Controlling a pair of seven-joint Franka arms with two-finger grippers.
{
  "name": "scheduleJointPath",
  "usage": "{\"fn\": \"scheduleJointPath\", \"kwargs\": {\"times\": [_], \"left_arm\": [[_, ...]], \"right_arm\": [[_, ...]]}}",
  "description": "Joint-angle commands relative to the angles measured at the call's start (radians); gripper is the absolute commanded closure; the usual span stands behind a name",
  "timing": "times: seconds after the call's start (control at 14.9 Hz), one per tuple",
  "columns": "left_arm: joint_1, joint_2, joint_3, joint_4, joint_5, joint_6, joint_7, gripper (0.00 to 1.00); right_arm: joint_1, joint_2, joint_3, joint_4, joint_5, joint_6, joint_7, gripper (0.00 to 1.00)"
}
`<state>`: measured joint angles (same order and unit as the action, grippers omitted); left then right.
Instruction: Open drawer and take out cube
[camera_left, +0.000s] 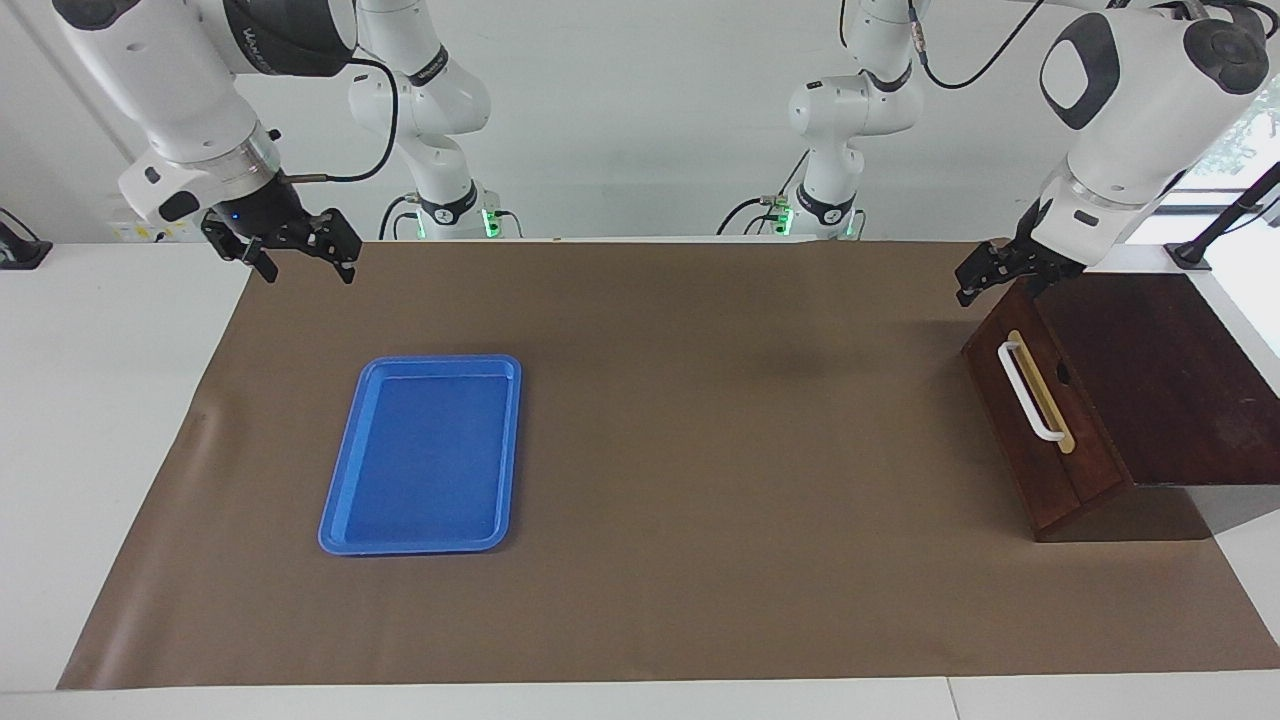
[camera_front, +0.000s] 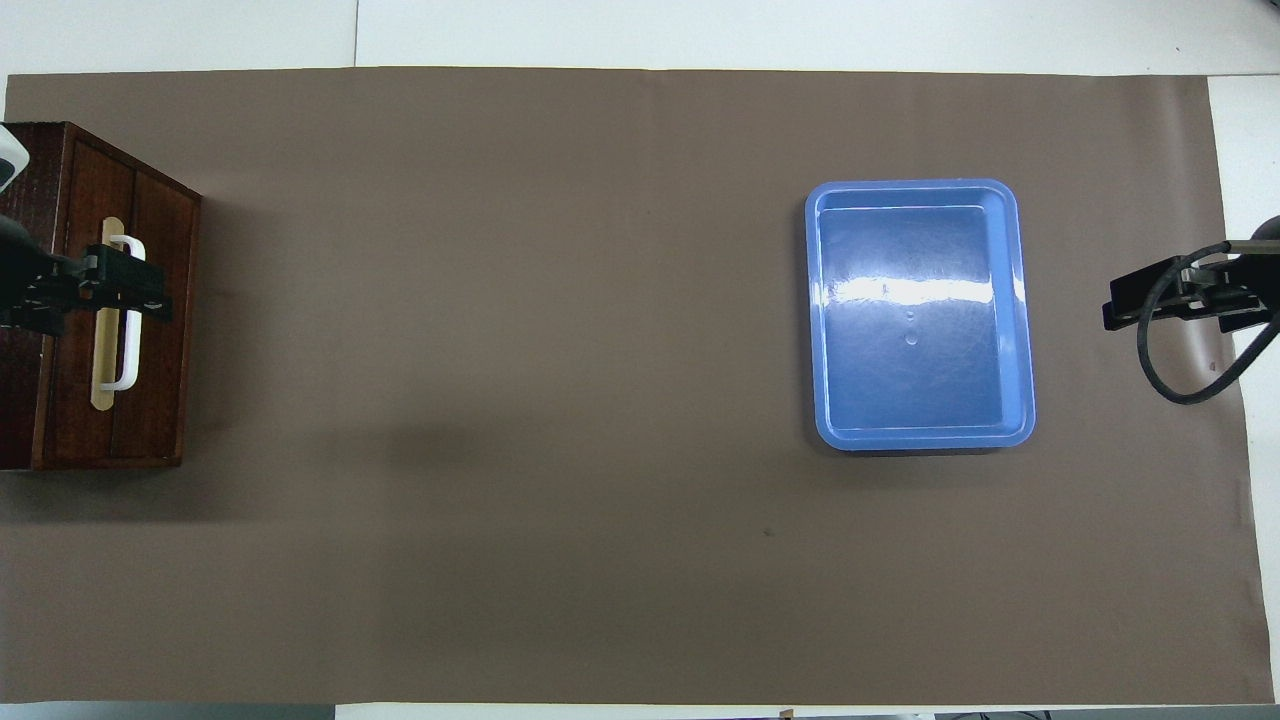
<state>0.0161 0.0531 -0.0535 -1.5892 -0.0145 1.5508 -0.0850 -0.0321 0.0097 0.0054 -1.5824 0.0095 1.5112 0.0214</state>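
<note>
Above the drawer (camera_left: 1040, 425), my left jaws (camera_left: 985, 277) hang spread; descending off its handle (camera_left: 1030, 392) could shove the box. Right jaws (camera_left: 300, 255) wait spread.

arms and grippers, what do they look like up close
Both arms have glossy white rounded shells with dark grey joint caps and black bands. Black cables loop along them, and green lights glow at the bases. The left gripper and right gripper are black with short black fingers.
</note>
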Motion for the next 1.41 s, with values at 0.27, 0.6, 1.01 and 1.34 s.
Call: {"fn": "scheduleJointPath", "kwargs": {"times": [0.27,0.6,1.01,1.34], "left_arm": [[-0.028,-0.015,-0.008,-0.014,0.002,0.012,0.007,0.0],[-0.03,-0.015,-0.008,-0.023,0.014,0.04,0.01,0.0],[-0.11,-0.004,-0.012,-0.179,0.275,0.222,0.01,0.0],[-0.108,0.002,-0.013,-0.32,0.423,0.385,0.004,0.0]], "right_arm": [[-0.014,-0.004,0.008,-0.008,-0.011,-0.02,-0.023,0.0],[-0.014,-0.004,0.008,-0.008,-0.011,-0.02,-0.023,0.0],[-0.014,-0.002,0.008,-0.008,-0.011,-0.02,-0.023,0.0],[-0.014,-0.004,0.008,-0.008,-0.011,-0.02,-0.023,0.0]]}}
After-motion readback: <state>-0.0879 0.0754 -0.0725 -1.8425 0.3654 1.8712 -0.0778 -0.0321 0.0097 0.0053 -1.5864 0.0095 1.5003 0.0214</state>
